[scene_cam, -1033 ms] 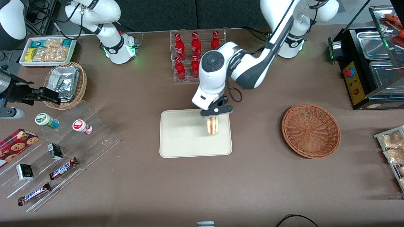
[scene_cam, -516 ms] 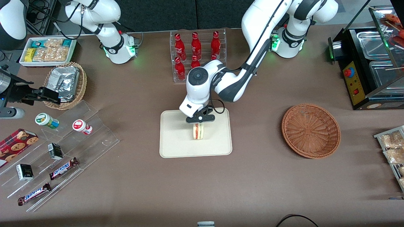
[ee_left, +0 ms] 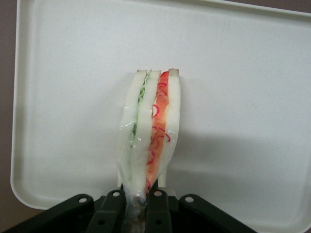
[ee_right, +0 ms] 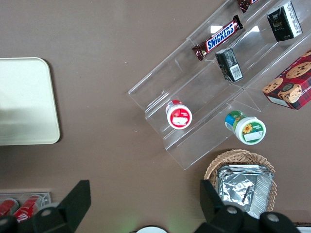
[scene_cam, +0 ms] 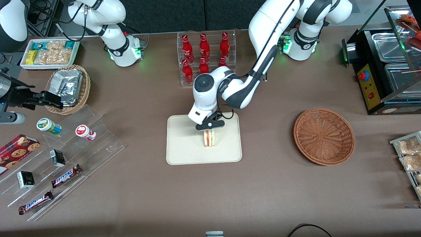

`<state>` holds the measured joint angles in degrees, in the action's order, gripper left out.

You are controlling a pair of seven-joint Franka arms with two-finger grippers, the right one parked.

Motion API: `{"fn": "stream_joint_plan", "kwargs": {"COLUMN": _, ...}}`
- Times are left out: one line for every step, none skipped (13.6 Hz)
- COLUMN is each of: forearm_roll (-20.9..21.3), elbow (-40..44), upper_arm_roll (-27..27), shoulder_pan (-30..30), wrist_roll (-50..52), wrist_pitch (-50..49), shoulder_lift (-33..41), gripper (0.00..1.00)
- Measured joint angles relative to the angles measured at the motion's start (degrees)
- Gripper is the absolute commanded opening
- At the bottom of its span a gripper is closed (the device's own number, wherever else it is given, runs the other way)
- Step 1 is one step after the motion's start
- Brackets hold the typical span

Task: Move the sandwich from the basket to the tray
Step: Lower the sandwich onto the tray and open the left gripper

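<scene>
one sandwich (scene_cam: pixel 209 138), one tray (scene_cam: pixel 184 144), one basket (scene_cam: pixel 324 136)

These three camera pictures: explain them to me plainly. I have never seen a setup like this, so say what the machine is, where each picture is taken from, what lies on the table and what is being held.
The machine is a pair of white robot arms bolted to a brown table. The wide picture looks at the arms from the front. One close picture comes from a camera on the working arm's wrist, the other from the parked arm's wrist. The working arm's gripper is over the cream tray and is shut on a wrapped sandwich, held with its cut edge up toward the cameras. The reddish woven basket lies toward the working arm's end. Also there: red bottles in a clear rack, and Snickers bars on a clear stand.
</scene>
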<state>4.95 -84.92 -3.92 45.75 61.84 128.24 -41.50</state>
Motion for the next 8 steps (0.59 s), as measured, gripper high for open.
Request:
{"fn": "stream_joint_plan", "kwargs": {"forearm_roll": 0.1, "elbow": 0.0, "upper_arm_roll": 0.0, "shoulder_pan": 0.0, "wrist_roll": 0.2, "wrist_pitch": 0.0, "shoulder_lift": -0.1, "gripper": 0.28}}
{"fn": "stream_joint_plan", "kwargs": {"forearm_roll": 0.2, "elbow": 0.0, "upper_arm_roll": 0.0, "shoulder_pan": 0.0, "wrist_roll": 0.3, "wrist_pitch": 0.0, "shoulder_lift": -0.3, "gripper": 0.84}}
{"fn": "stream_joint_plan", "kwargs": {"forearm_roll": 0.2, "elbow": 0.0, "upper_arm_roll": 0.1, "shoulder_pan": 0.0, "wrist_roll": 0.3, "wrist_pitch": 0.0, "shoulder_lift": -0.5, "gripper": 0.99}}
{"fn": "stream_joint_plan", "kwargs": {"forearm_roll": 0.2, "elbow": 0.0, "upper_arm_roll": 0.1, "shoulder_pan": 0.0, "wrist_roll": 0.3, "wrist_pitch": 0.0, "shoulder_lift": -0.6, "gripper": 0.99}}
{"fn": "stream_joint_plan", "kwargs": {"forearm_roll": 0.3, "elbow": 0.0, "upper_arm_roll": 0.1, "shoulder_pan": 0.0, "wrist_roll": 0.3, "wrist_pitch": 0.0, "shoulder_lift": -0.6, "gripper": 0.99}}
{"fn": "stream_joint_plan", "kwargs": {"forearm_roll": 0.3, "elbow": 0.2, "upper_arm_roll": 0.1, "shoulder_pan": 0.0, "wrist_roll": 0.3, "wrist_pitch": 0.0, "shoulder_lift": -0.6, "gripper": 1.0}}
{"fn": "stream_joint_plan", "kwargs": {"forearm_roll": 0.3, "elbow": 0.5, "upper_arm_roll": 0.2, "shoulder_pan": 0.0, "wrist_roll": 0.3, "wrist_pitch": 0.0, "shoulder_lift": -0.5, "gripper": 1.0}}
{"fn": "stream_joint_plan", "kwargs": {"forearm_roll": 0.3, "elbow": 1.2, "upper_arm_roll": 0.3, "shoulder_pan": 0.0, "wrist_roll": 0.4, "wrist_pitch": -0.1, "shoulder_lift": -0.4, "gripper": 1.0}}
